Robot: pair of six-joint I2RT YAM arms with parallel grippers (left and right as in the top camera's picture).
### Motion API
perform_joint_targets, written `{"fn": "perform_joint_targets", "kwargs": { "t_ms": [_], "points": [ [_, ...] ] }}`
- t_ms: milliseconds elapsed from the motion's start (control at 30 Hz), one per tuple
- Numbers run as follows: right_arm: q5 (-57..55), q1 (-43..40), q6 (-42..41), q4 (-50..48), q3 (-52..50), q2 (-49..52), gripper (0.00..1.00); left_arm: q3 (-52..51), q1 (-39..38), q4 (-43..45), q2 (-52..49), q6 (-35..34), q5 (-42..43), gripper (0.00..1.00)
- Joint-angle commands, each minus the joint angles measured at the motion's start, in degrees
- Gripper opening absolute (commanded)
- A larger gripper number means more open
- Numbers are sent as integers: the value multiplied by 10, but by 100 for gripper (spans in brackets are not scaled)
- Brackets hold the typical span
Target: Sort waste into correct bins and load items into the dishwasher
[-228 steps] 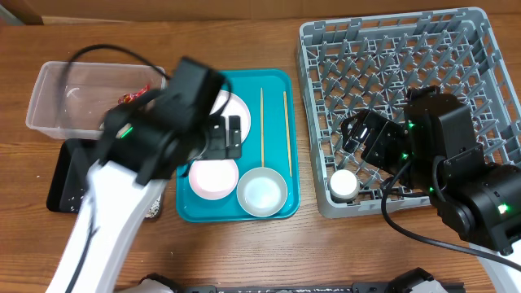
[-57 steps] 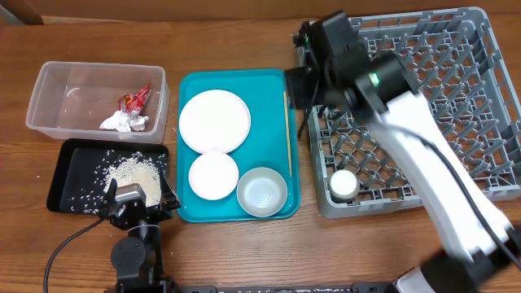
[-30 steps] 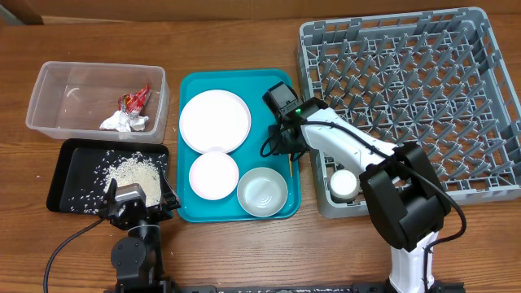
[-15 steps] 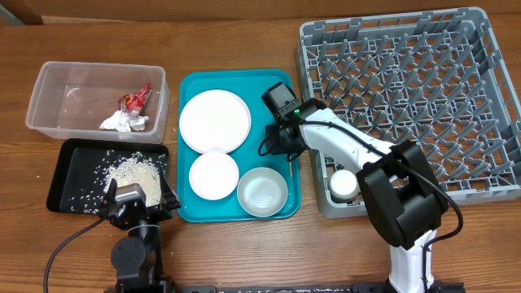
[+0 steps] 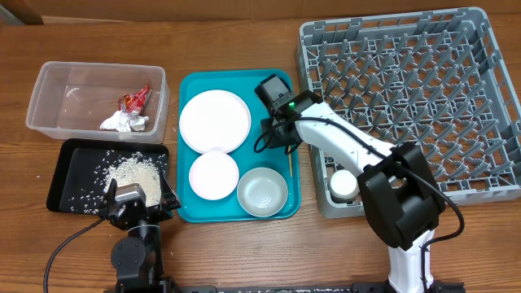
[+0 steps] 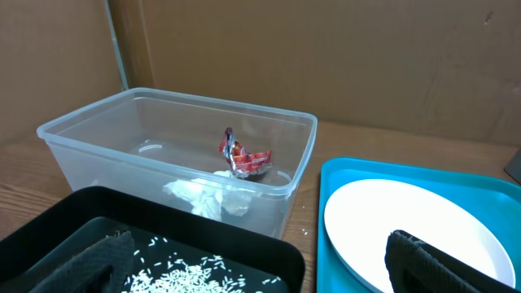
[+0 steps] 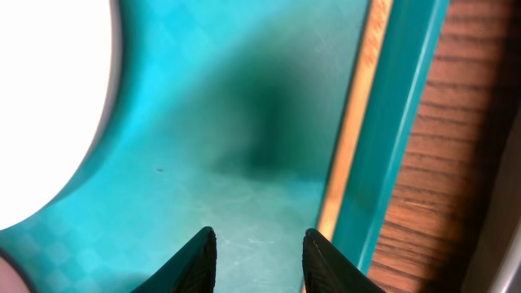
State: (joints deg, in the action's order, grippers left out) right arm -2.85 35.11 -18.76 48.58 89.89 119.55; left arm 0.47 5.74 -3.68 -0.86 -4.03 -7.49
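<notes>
A clear tub (image 5: 49, 102) holds the red wrapper (image 5: 136, 99) and the white tissue (image 5: 122, 121). Rice (image 5: 133, 171) lies in the black tray (image 5: 65, 163). The large plate (image 5: 214, 120), smaller plate (image 5: 213, 174) and bowl (image 5: 262, 191) sit on the teal tray (image 5: 189, 213). One chopstick (image 7: 354, 138) lies along that tray's right wall. The cup (image 5: 343, 184) stands in the grey rack (image 5: 407, 98). My right gripper (image 7: 259, 252) hovers open low over bare teal tray, the chopstick just outside its right finger. My left gripper (image 6: 259, 244) is wide open at the black tray's near end.
The teal tray's raised right wall (image 7: 399, 122) runs beside my right fingers, with wooden table (image 7: 456, 163) beyond it. The right arm (image 5: 342, 146) stretches from the table's front edge across the rack's near left corner. A cable (image 5: 73, 236) trails from the left gripper.
My right gripper has come down from above the rack to the teal tray, beside the chopstick. The left gripper has moved from over the teal tray to the black tray; the plates, bowl and cup have stayed put.
</notes>
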Motion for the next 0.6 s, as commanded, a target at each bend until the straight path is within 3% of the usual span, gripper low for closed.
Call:
{"fn": "perform_joint_targets", "kwargs": {
  "t_ms": [0,567],
  "points": [
    [-32,4,9,1,10,2,37,-2,2,1,6,11,-2,100],
    [-24,-3,-16,-9,1,73,37,-2,2,1,6,11,-2,100]
  ]
}}
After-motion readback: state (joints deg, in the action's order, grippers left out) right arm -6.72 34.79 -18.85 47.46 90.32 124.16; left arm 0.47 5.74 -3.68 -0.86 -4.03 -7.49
